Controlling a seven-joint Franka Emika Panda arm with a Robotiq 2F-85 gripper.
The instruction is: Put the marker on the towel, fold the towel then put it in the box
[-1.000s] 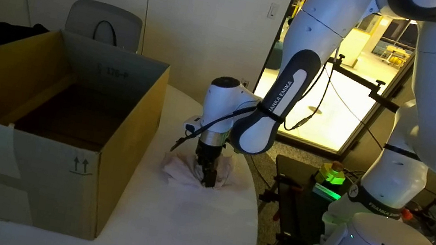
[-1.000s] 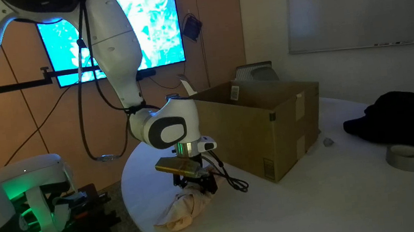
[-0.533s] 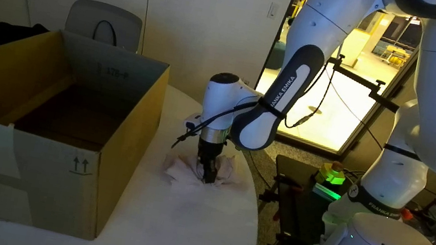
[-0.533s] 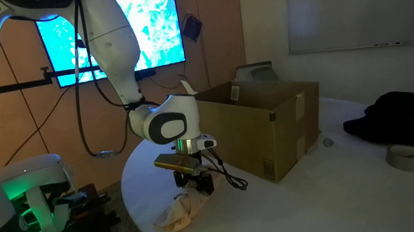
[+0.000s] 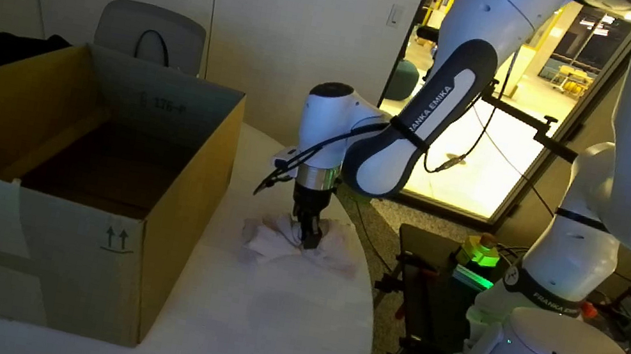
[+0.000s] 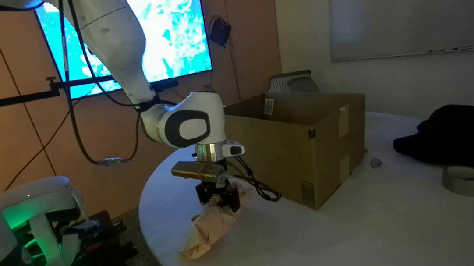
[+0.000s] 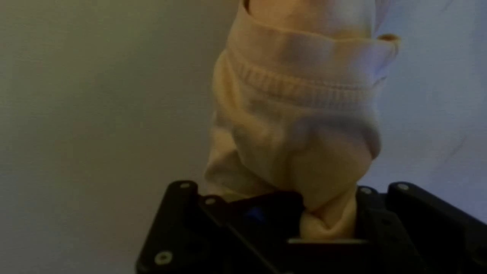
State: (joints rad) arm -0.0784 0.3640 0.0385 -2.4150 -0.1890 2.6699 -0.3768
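Observation:
The pale pinkish-beige towel [image 5: 272, 241] lies bunched on the white table, close to its rounded edge. My gripper [image 5: 310, 238] points down over the towel's middle and is shut on a fold of it. In the wrist view, that pinched fold of the towel [image 7: 323, 163] runs down between the dark fingers [image 7: 266, 213]. Part of the towel [image 6: 208, 233] trails from the jaws toward the table edge, drawn up slightly under the grip. The large brown cardboard box [image 5: 73, 264] stands beside the towel, its top uncovered. The marker is hidden or out of view.
Black fabric [image 6: 462, 140] lies on the table beyond the box, with a grey tape roll [image 6: 464, 181] and a small grey lump [image 6: 376, 163] near it. Loose cables [image 6: 265, 189] hang from the wrist on the box side. A chair [image 5: 153, 31] stands behind the box.
The jaws have closed on the towel's middle. My arm has risen a little, and the gripped part of the towel has come up with it, its ends shifting slightly. The box has stayed put.

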